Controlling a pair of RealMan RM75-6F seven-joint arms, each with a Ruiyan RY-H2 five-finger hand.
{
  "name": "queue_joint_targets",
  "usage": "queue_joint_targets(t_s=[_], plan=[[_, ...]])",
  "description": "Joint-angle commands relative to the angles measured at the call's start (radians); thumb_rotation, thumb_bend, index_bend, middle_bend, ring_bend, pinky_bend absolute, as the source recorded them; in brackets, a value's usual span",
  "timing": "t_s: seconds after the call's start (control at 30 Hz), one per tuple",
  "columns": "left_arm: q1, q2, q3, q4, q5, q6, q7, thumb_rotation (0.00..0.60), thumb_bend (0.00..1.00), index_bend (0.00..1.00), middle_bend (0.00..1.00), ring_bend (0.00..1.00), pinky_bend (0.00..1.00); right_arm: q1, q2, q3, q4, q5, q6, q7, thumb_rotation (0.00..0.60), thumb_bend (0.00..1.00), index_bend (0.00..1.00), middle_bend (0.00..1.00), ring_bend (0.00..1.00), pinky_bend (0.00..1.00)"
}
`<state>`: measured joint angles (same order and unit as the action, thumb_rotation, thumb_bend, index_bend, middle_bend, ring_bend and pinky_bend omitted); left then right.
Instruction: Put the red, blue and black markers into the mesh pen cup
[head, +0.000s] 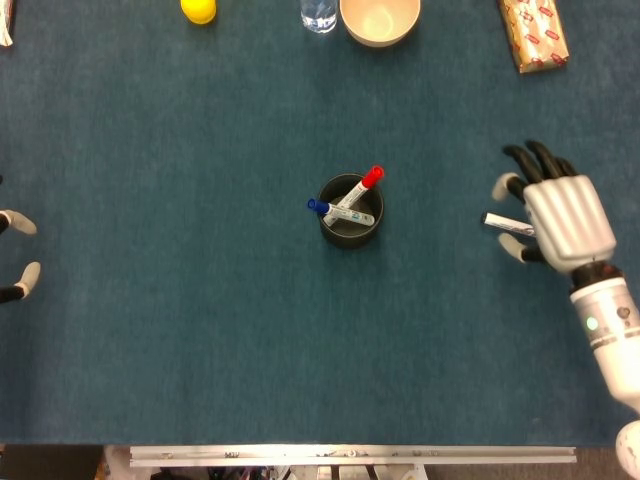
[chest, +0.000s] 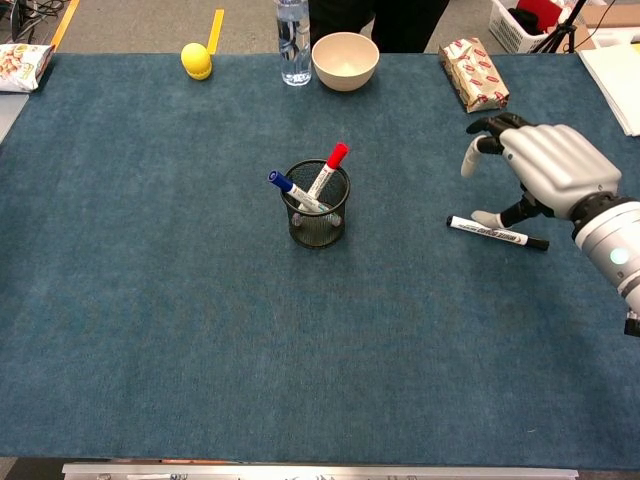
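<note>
One blue carpeted table (chest: 150, 300)

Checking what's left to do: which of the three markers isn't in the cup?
The black marker. It lies flat on the table under the right hand, while the red marker and blue marker stand in the mesh pen cup.

Silver robot hand (chest: 545, 170), black-and-cream fingers (head: 527, 158)

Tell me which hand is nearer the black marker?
Right. The right hand hovers open just above the black marker; the left hand sits at the table's far left edge.
</note>
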<state>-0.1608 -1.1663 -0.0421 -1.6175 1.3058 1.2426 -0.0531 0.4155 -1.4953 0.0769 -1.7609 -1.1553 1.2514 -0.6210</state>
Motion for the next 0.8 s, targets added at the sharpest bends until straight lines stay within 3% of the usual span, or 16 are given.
queue_joint_targets(t_s=[0.03,0.37,0.8], plan=[[0.002,0.0,0.002,0.002,-0.001,-0.001,-0.003,0.6,0.29,0.4,0.06,0.01,0.0,-0.026,-0.048,-0.007,0.0,0.084,0.028,-0.074,0.6,0.21,0.45,0.17,0.09,0.24],[0.009,-0.003,0.007,0.016,-0.001,0.0,-0.019,0.6,0.29,0.4,0.06,0.01,0.0,-0.016,-0.162,0.03,0.036,0.222,0.096,-0.217,0.6,0.24,0.45,0.17,0.09,0.21],[0.011,-0.005,0.009,0.024,0.0,-0.003,-0.026,0.6,0.29,0.4,0.06,0.01,0.0,0.02,-0.249,0.085,0.101,0.329,0.134,-0.305,0.6,0.26,0.49,0.17,0.09,0.2]])
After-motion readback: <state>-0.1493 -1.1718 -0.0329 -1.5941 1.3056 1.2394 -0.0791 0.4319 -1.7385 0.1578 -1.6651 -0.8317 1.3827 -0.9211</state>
